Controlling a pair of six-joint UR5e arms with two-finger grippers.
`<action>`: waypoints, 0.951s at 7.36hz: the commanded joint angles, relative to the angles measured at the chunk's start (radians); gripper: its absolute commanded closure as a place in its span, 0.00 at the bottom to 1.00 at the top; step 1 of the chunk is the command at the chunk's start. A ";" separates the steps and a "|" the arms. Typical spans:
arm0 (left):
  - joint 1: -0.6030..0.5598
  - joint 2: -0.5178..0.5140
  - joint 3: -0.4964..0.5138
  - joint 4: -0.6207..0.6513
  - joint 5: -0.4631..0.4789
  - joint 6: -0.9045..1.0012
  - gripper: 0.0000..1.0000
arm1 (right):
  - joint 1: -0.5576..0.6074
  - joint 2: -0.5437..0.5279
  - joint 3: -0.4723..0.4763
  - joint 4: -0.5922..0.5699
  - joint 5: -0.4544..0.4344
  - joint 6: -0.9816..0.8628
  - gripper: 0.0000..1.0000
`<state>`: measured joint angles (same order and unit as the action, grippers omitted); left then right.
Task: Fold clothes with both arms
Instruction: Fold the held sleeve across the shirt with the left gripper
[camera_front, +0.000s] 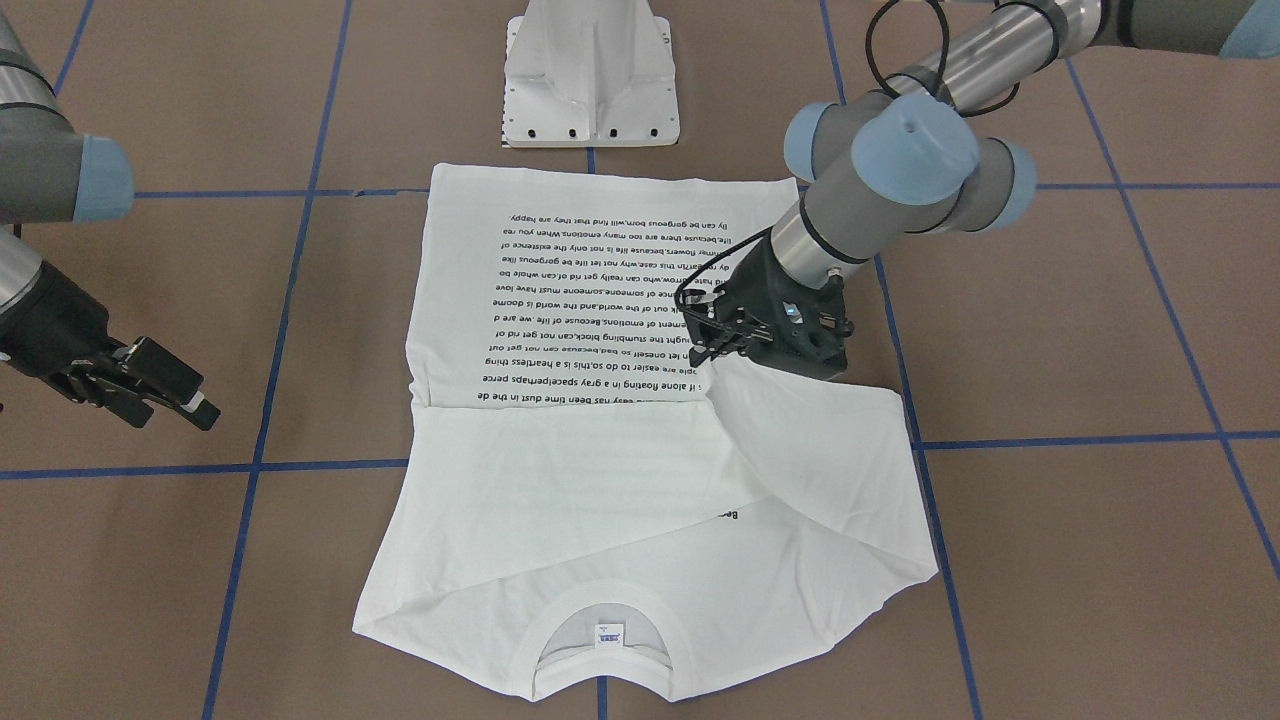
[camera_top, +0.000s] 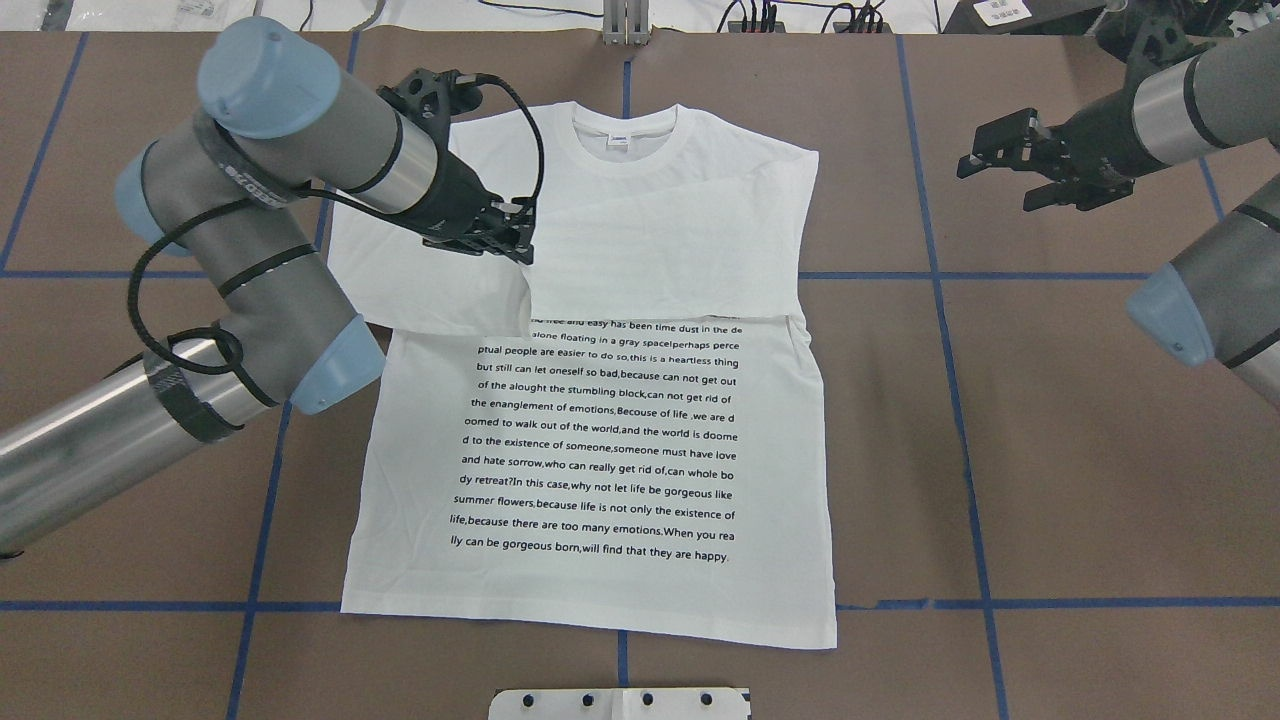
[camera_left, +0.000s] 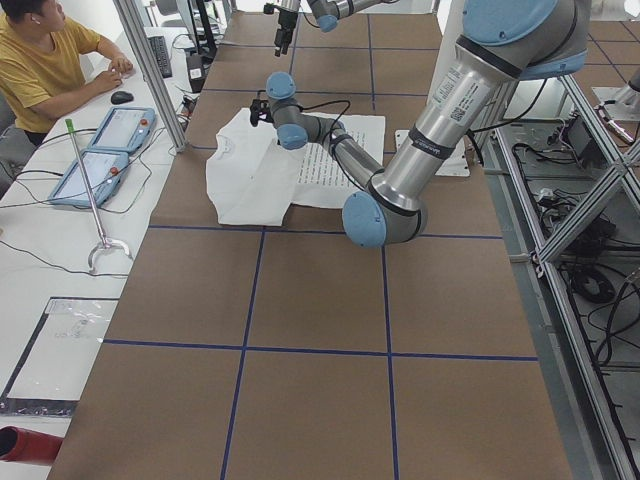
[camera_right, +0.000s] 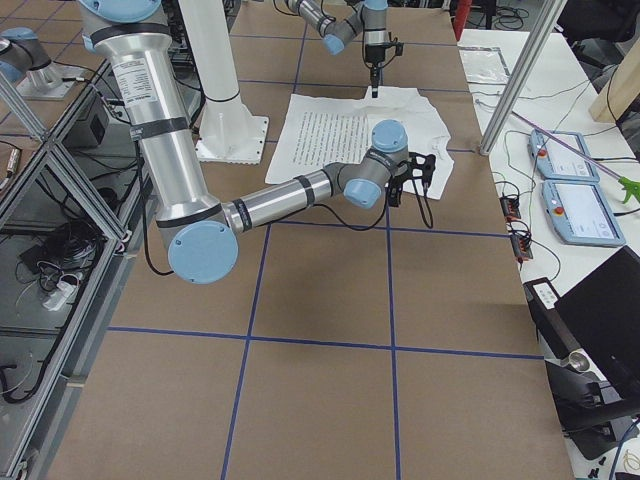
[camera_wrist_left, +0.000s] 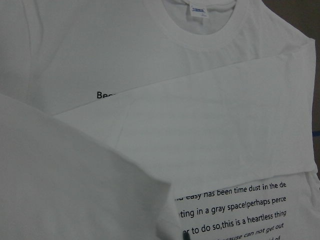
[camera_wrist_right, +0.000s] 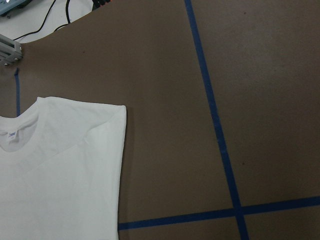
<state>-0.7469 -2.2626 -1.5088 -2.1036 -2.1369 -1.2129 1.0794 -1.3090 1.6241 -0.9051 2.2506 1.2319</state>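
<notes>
White cotton, short-sleeved, the T-shirt (camera_front: 560, 480) lies flat on the brown counter (camera_front: 1100, 560) in the front-facing view. Its black text faces up, its ribbed collar (camera_front: 600, 640) lies on the side away from the robot, and its hem is near the white metal pedestal base (camera_front: 590, 90). 1 sleeve lies folded across the chest. The silver-grey left arm (camera_front: 900, 170) reaches over the print. The left jaws stand together, clamped on the edge of the other sleeve (camera_front: 800, 440), which rises to them in a peak. The right arm (camera_front: 40, 165) is off the cloth, and the right jaws are apart, holding nothing.

From overhead, the left jaws sit just above the top line of text. The right jaws hover well apart from the shirt, beyond a blue tape line (camera_top: 940, 300).

The left wrist view shows the small neck label (camera_wrist_left: 198, 10) and the 2 sleeves covering the top of the print. The right wrist view shows 1 shoulder beside bare counter.

In the left side view a person in a yellow top (camera_left: 50, 70) sits at a white desk.
</notes>
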 joint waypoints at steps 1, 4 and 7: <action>0.066 -0.159 0.153 -0.063 0.109 -0.056 1.00 | 0.016 -0.033 0.019 0.003 0.017 -0.023 0.01; 0.138 -0.261 0.269 -0.141 0.225 -0.091 1.00 | 0.054 -0.041 0.026 0.005 0.061 -0.025 0.01; 0.210 -0.422 0.461 -0.205 0.360 -0.091 1.00 | 0.059 -0.052 0.048 0.003 0.061 -0.023 0.01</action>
<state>-0.5608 -2.6319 -1.1180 -2.2706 -1.8275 -1.3035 1.1372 -1.3529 1.6592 -0.9008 2.3112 1.2083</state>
